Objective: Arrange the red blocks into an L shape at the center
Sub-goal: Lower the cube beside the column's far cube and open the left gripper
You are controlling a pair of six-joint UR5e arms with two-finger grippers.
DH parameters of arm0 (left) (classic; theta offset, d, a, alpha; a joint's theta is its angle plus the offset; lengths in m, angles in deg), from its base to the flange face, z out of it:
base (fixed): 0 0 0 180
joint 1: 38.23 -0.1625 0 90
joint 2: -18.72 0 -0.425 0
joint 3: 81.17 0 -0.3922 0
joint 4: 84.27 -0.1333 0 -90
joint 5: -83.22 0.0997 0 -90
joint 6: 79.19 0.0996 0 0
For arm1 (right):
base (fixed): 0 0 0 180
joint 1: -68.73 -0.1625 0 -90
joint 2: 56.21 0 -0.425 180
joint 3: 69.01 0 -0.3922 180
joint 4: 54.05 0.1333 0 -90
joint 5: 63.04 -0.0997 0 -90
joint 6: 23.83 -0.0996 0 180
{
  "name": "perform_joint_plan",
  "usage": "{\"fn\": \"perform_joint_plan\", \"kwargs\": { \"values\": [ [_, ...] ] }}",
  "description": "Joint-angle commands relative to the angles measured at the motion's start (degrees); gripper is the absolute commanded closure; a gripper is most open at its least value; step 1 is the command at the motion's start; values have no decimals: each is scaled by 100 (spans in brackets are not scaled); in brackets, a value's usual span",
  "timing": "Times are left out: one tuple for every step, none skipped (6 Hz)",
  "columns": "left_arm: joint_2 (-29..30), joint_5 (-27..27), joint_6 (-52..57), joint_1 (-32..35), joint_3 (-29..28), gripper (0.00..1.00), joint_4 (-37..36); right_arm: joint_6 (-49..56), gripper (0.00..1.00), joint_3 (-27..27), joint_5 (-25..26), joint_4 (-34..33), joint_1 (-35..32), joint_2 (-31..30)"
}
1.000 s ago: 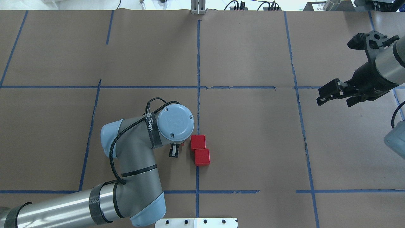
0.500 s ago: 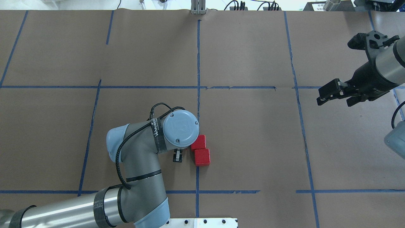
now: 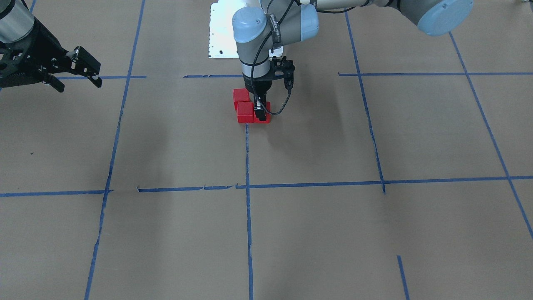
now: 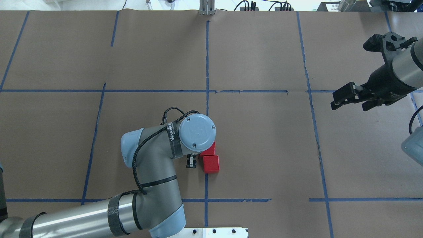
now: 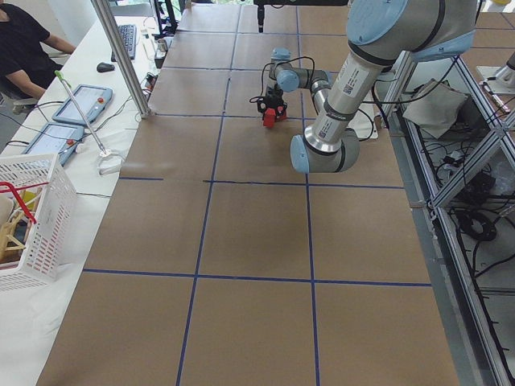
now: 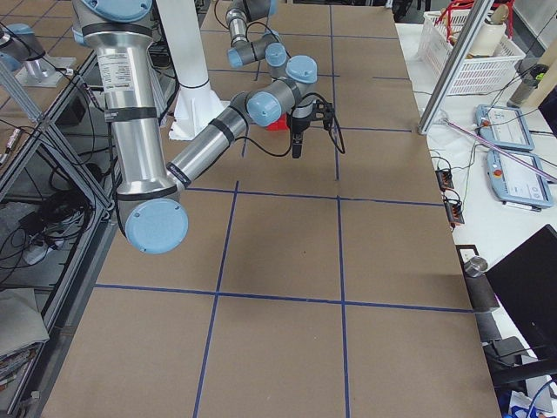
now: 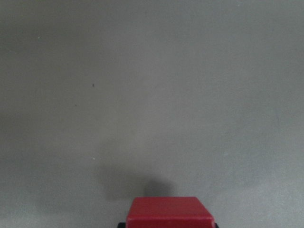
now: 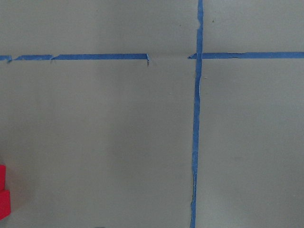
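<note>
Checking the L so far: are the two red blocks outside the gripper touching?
Touching. The overhead view shows the farther red block and nearer red block meeting edge to edge, no paper between.

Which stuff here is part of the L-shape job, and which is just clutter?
Job: two placed red blocks, held red block, left gripper, blue center line.
Clutter: right gripper (open, idle), white basket, tablets.

Left wrist view's bottom edge crops the red block (image 7: 169,211).
</note>
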State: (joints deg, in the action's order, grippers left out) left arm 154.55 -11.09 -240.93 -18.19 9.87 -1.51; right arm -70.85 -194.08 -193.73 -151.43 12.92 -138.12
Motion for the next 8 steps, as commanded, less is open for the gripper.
{"fn": "perform_joint_plan", "kwargs": {
  "values": [
    [13, -8, -7, 0, -7, 96, 20, 0, 0, -9, 0, 0, 0, 0],
    [13, -8, 2, 0, -7, 94, 38, 0, 0, 0, 0, 0, 0, 0],
    [13, -8, 2, 0, -7, 92, 38, 0, 0, 0, 0, 0, 0, 0],
    [22, -17, 2, 0, -7, 90, 38, 0, 0, 0, 0, 0, 0, 0],
    [22, -17, 11, 0, -7, 86, 47, 0, 0, 0, 0, 0, 0, 0],
    [22, -17, 11, 0, -7, 84, 47, 0, 0, 8, 0, 0, 0, 0],
    [22, -17, 45, -9, -7, 73, 64, 0, 0, 9, 0, 0, 0, 0],
    [13, -8, 72, -35, -16, 28, 99, 0, 0, 9, 0, 0, 0, 0]
  ]
}}
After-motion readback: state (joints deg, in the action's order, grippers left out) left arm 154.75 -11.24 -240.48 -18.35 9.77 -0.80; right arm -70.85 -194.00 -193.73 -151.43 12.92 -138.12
